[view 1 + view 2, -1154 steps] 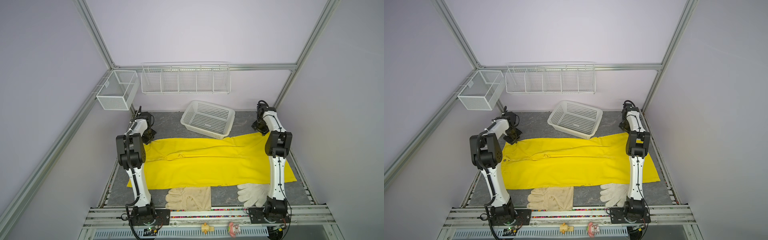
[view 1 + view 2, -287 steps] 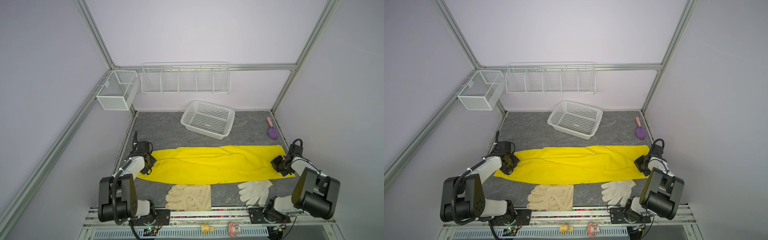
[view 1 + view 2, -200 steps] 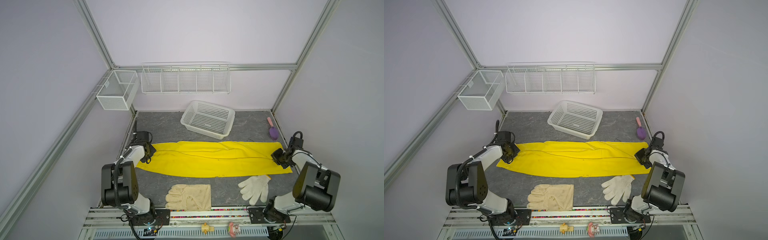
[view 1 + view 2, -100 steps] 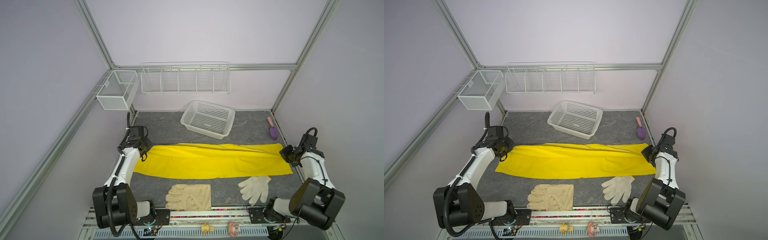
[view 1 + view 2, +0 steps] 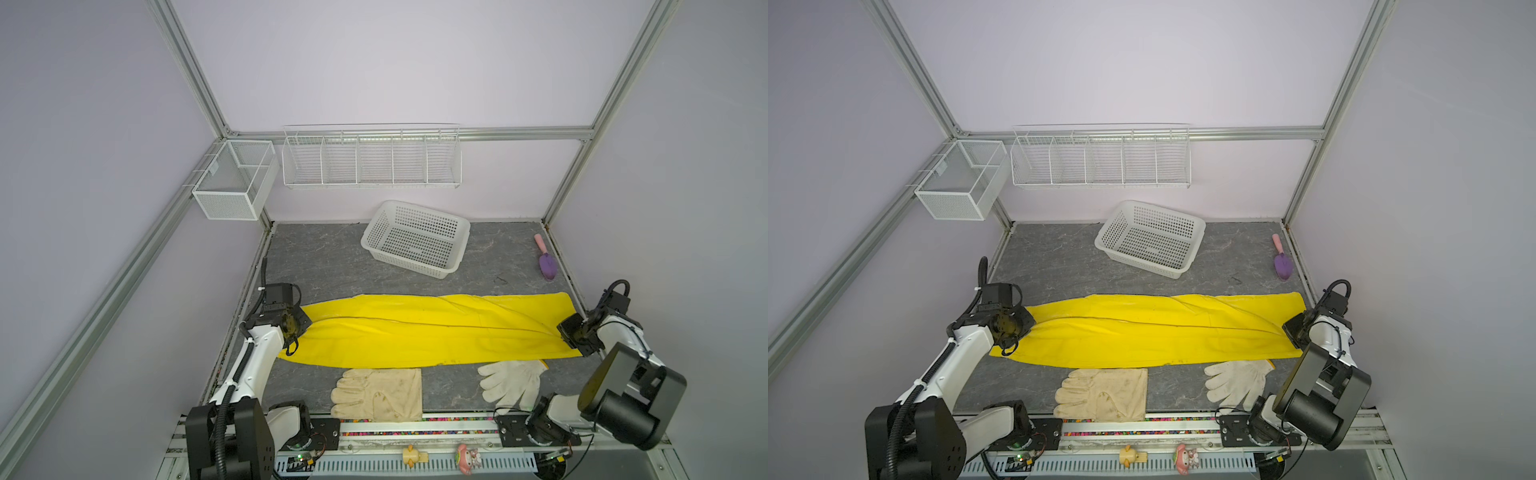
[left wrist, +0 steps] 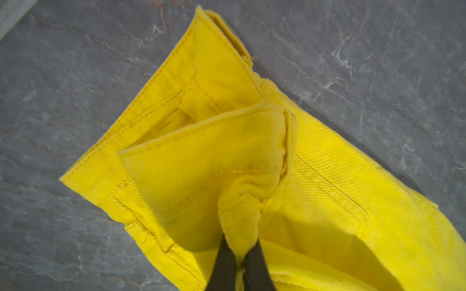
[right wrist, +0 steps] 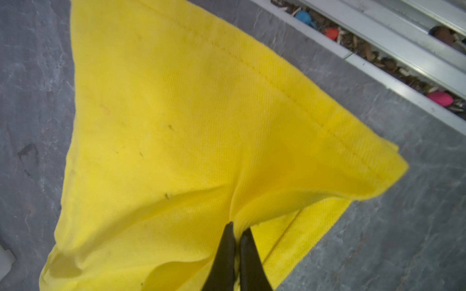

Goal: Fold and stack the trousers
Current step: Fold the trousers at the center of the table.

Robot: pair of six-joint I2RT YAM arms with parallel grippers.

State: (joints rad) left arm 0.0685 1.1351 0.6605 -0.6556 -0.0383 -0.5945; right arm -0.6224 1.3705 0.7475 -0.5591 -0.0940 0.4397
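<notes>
The bright yellow trousers (image 5: 432, 332) (image 5: 1150, 330) lie folded lengthwise as one long strip across the grey mat in both top views. My left gripper (image 5: 297, 326) (image 5: 1017, 326) is at the strip's left end, the waistband end. In the left wrist view the left gripper (image 6: 239, 248) is shut on a bunched fold of the trousers (image 6: 327, 176). My right gripper (image 5: 575, 332) (image 5: 1293, 330) is at the strip's right end, the hem end. In the right wrist view the right gripper (image 7: 237, 228) is shut on a pinch of the trousers (image 7: 164, 113), which are lifted slightly off the mat.
A cream leather glove (image 5: 378, 395) and a white knitted glove (image 5: 511, 380) lie just in front of the trousers. A white plastic basket (image 5: 415, 239) stands at the back, with a purple scoop (image 5: 547, 262) at the back right. Wire baskets (image 5: 235, 178) hang on the wall.
The trousers went from spread wide to a narrow lengthwise fold. Over the last half second both grippers came lower and slightly forward, still pinching the two ends.
</notes>
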